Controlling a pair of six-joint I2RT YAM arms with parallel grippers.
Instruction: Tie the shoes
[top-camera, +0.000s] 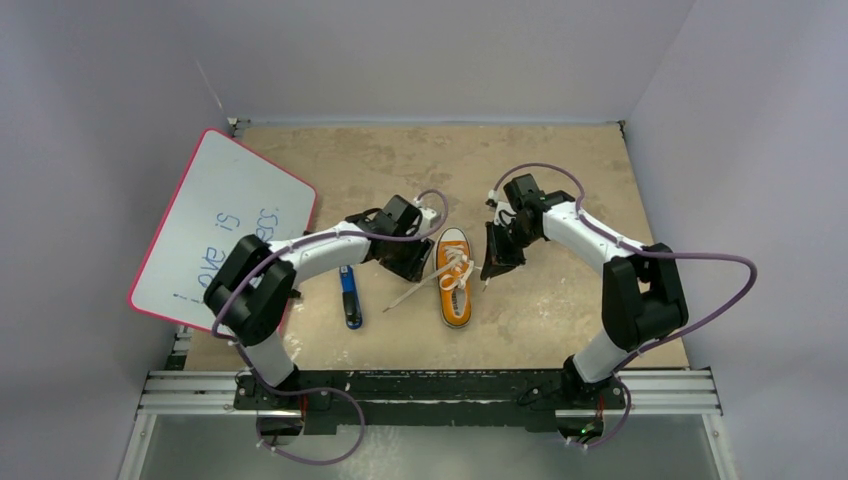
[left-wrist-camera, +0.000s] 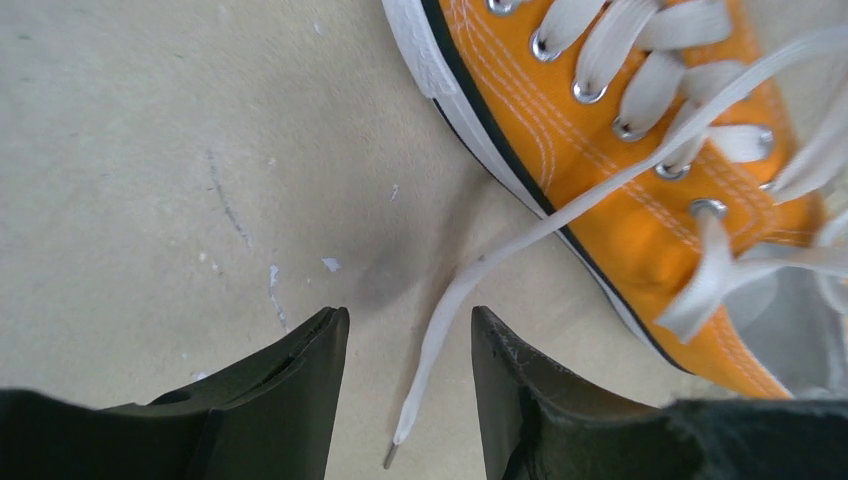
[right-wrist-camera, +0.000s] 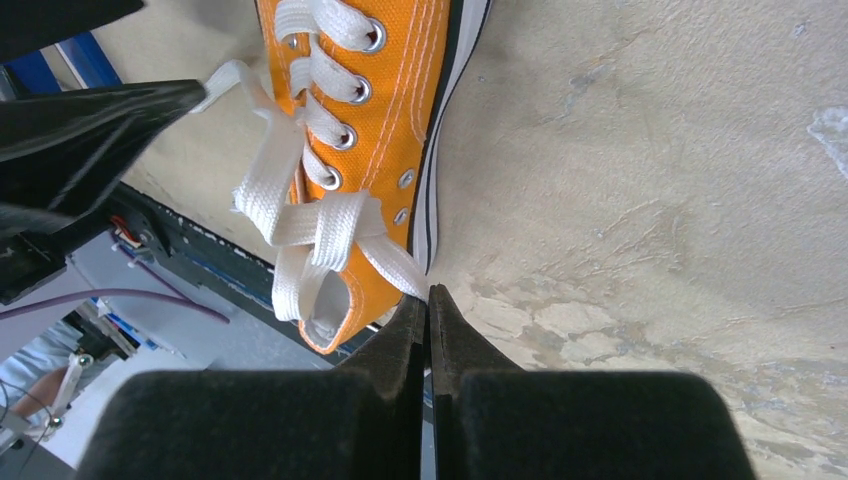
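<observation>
The orange sneaker (top-camera: 455, 285) with white sole and toe cap lies in the middle of the table, toe pointing away from the arm bases. It also shows in the left wrist view (left-wrist-camera: 610, 190) and the right wrist view (right-wrist-camera: 400, 90). My left gripper (top-camera: 412, 268) is just left of the shoe, open (left-wrist-camera: 410, 335). One loose white lace (left-wrist-camera: 428, 340) lies on the table between its fingers, untouched. My right gripper (top-camera: 491, 266) is just right of the shoe. It is shut (right-wrist-camera: 428, 295) on the other white lace (right-wrist-camera: 395, 262) near the shoe's opening.
A small blue-and-black tool (top-camera: 348, 297) lies left of the shoe, near the left arm. A whiteboard with a pink rim (top-camera: 225, 225) leans at the far left. The table's metal rail (top-camera: 430, 385) runs along the near edge.
</observation>
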